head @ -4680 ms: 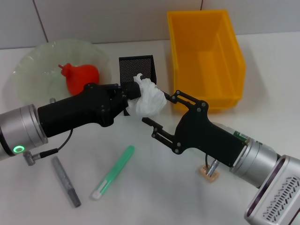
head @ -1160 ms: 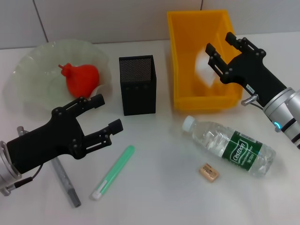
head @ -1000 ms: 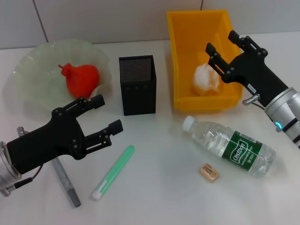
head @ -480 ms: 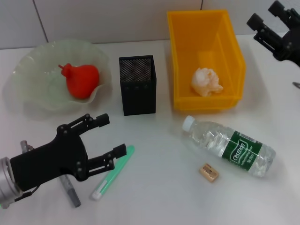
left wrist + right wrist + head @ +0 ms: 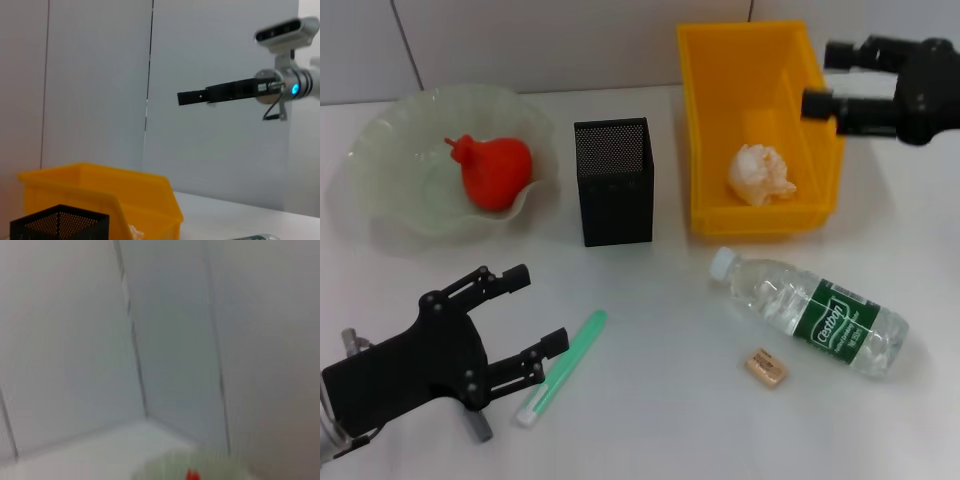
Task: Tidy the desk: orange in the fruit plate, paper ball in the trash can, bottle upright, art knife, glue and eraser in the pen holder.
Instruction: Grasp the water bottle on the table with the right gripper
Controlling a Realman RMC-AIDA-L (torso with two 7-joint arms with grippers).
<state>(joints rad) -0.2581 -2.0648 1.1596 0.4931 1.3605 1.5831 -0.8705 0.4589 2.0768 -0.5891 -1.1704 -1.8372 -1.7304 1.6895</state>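
Observation:
The orange (image 5: pixel 495 170) rests in the pale green fruit plate (image 5: pixel 380 140) at the back left. Beside it stands the black mesh pen holder (image 5: pixel 613 180). The paper ball (image 5: pixel 762 172) lies inside the yellow trash can (image 5: pixel 760 218). In front of the can the bottle (image 5: pixel 815 313) lies on its side, with the eraser (image 5: pixel 766 367) near it. The glue (image 5: pixel 562 366) lies at the front left. My left gripper (image 5: pixel 540 306) is open, just left of the glue, and covers most of the art knife (image 5: pixel 478 428). My right gripper (image 5: pixel 825 78) is open and empty, above the can's right rim.
The left wrist view shows the trash can (image 5: pixel 100 192), the pen holder's top (image 5: pixel 60 225) and the right arm (image 5: pixel 220 92) against a grey wall. A tiled wall runs behind the table. The right wrist view shows wall, with a trace of the orange (image 5: pixel 192 474).
The paper ball passed from my left gripper to my right, then dropped into the trash can. My right gripper then rose and turned. My left gripper drew back toward the front left.

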